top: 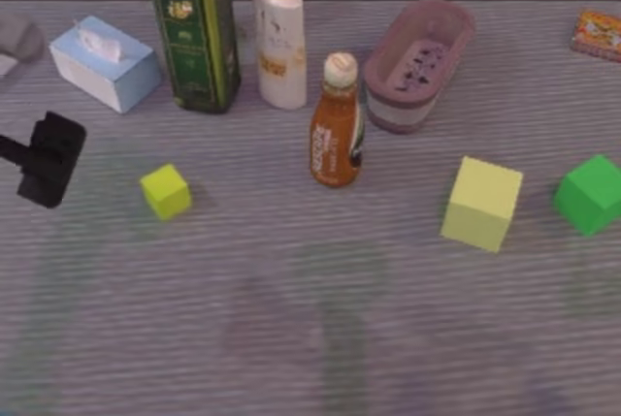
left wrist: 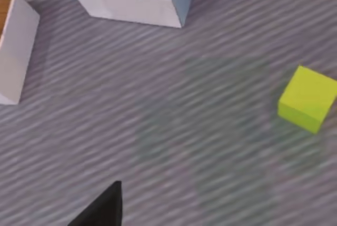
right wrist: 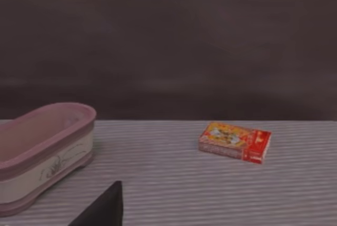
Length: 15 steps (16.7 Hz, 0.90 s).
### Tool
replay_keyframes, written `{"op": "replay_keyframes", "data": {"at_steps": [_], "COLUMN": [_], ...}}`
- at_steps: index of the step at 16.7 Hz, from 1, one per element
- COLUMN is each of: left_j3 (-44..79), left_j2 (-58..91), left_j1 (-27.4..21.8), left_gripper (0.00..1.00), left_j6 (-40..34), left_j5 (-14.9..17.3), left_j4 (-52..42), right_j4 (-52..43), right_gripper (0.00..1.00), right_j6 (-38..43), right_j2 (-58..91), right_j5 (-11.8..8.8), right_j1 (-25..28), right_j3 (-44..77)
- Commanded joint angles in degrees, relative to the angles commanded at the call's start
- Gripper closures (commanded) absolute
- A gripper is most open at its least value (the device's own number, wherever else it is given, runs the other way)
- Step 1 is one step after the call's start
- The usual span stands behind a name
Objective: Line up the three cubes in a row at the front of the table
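Yellow-green cube (top: 166, 191) left, pale yellow cube (top: 482, 203) and green cube (top: 588, 194) right, all mid-table, none lined up; left gripper (top: 45, 159) nearby, jaw state unclear.

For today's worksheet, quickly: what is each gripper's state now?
Left gripper: beside the small yellow-green cube, holding nothing; fingers cannot be told.
Right gripper: not in top view.

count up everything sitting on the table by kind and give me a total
Cubes: 3 (yellow-green cube, pale yellow cube, bright green cube)
Bottles: 3 (olive oil bottle, white bottle, orange bottle)
Boxes: 3 (tissue box, red box, white-sided box)
Tubs: 1 (pink tub)
Total: 10
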Motion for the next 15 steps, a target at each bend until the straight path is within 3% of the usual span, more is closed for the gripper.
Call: {"op": "replay_keyframes", "data": {"at_steps": [8,15], "left_j3": [35.8,50.2], "left_j2": [46.6,64.0], "left_j1": [-5.4,-7.3], "left_gripper": [0.0,0.0], "left_j6": [13.7,18.8], "left_j5": [0.1,0.2], "left_j4": [-23.1,-31.2], "right_j4": [0.0,0.0], "right_gripper": [0.0,0.0], "right_j6": [0.0,0.0], "right_j2": [0.0,0.0], "right_j5": [0.0,0.0], "right_j1": [0.0,0.0], "right_j3": [0.0,0.0]}}
